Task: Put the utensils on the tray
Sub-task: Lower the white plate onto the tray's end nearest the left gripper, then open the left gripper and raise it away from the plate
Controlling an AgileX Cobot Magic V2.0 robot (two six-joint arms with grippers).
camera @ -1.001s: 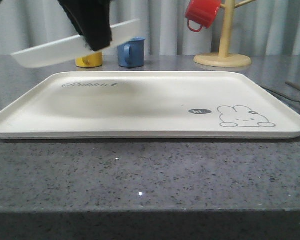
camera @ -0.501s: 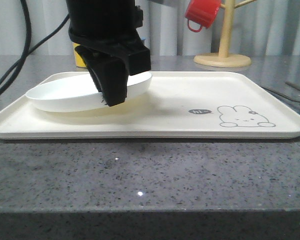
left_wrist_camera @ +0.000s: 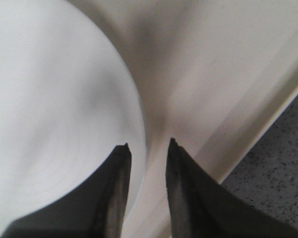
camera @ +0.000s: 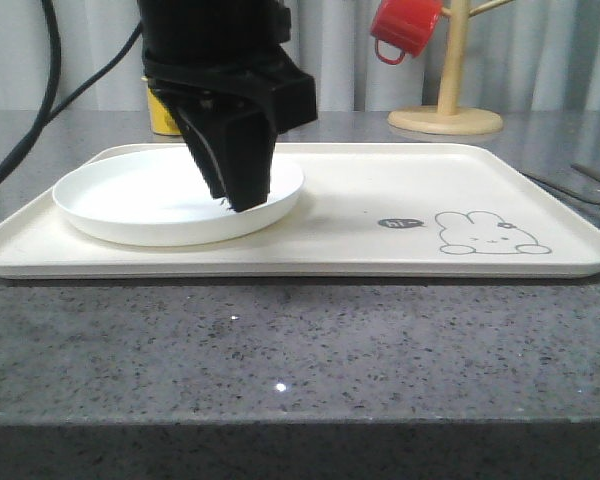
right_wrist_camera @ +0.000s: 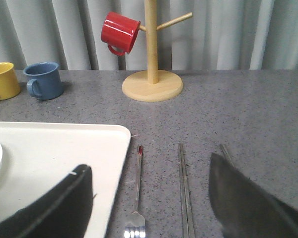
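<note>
Since half a second ago the round white plate (camera: 175, 205) has gone from tilted and lifted to lying flat on the left half of the cream tray (camera: 400, 255), and the left gripper (camera: 238, 205) has shifted slightly right. That black gripper points steeply downward, fingertips at the plate's right rim. In the left wrist view its two dark tapered fingers (left_wrist_camera: 114, 193) stand a narrow gap apart, one over the plate's smooth white surface (left_wrist_camera: 54, 114), the other over the tray's matte cream floor (left_wrist_camera: 213, 84); whether they still pinch the rim I cannot tell.

The tray is a broad rectangle with rounded corners and a low raised rim, a grey rabbit drawing (camera: 490, 233) near its right end. It sits on a speckled grey stone-like table (camera: 300, 360).

Seen from the right wrist, the right gripper (right_wrist_camera: 149, 208) hangs with its jaws spread wide, holding nothing — below it the shiny metal fork (right_wrist_camera: 137, 198) lies just beside the tray's edge (right_wrist_camera: 109, 148), and the straight chopsticks (right_wrist_camera: 185, 188) lie alongside it on the table, off the tray. Behind stand a yellow mug (right_wrist_camera: 4, 80), a blue mug (right_wrist_camera: 42, 80) and a wooden mug tree (right_wrist_camera: 152, 74) bearing a red mug (right_wrist_camera: 119, 32).
</note>
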